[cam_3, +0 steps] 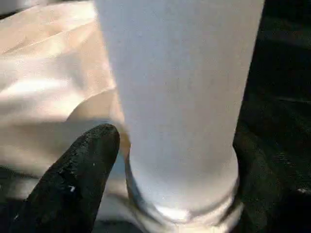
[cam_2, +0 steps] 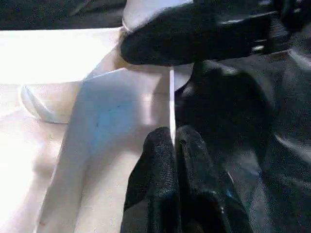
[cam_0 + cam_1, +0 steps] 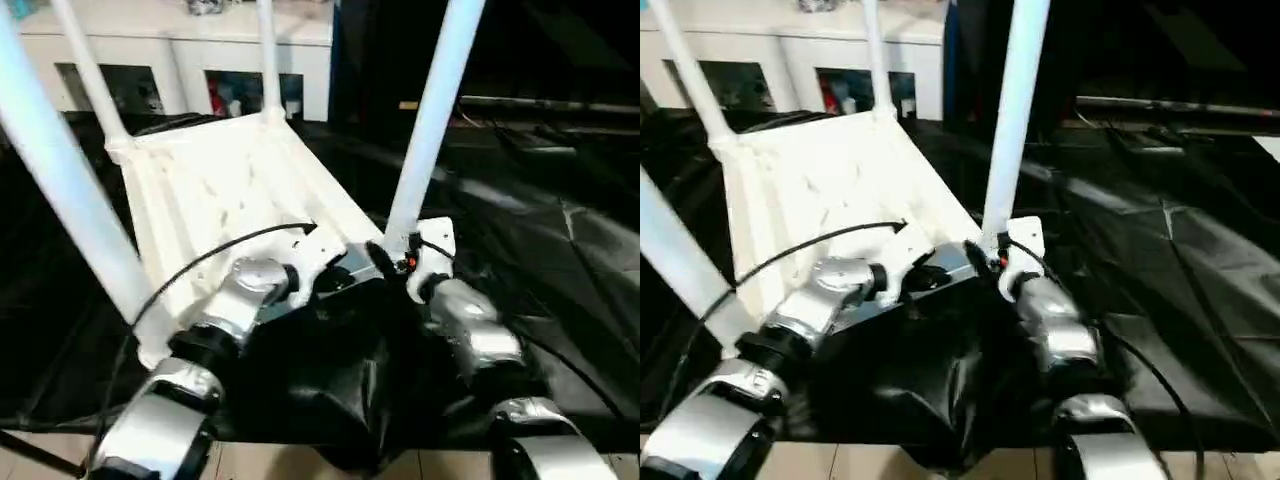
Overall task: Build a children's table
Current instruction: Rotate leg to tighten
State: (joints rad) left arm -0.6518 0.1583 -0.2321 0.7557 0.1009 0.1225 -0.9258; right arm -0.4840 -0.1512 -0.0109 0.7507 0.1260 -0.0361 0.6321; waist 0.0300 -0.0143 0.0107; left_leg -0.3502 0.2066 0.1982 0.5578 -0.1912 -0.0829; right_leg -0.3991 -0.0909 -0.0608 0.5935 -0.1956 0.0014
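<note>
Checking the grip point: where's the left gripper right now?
In the left wrist view the left gripper is shut on the thin near edge of the upturned tabletop, just left of the near-right leg, beside the right gripper.

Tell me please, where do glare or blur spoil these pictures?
Left wrist view: the tabletop glares to blank white at the far side; the left gripper looks soft. Right wrist view: the leg is blurred, very close. Left eye view: the near-left leg smears.

No text, label, brand or number can be read anywhere — not on the white tabletop (image 3: 230,190), nor on its legs (image 3: 432,120). The black-draped desk (image 3: 560,260) bears no legible sign either.
</note>
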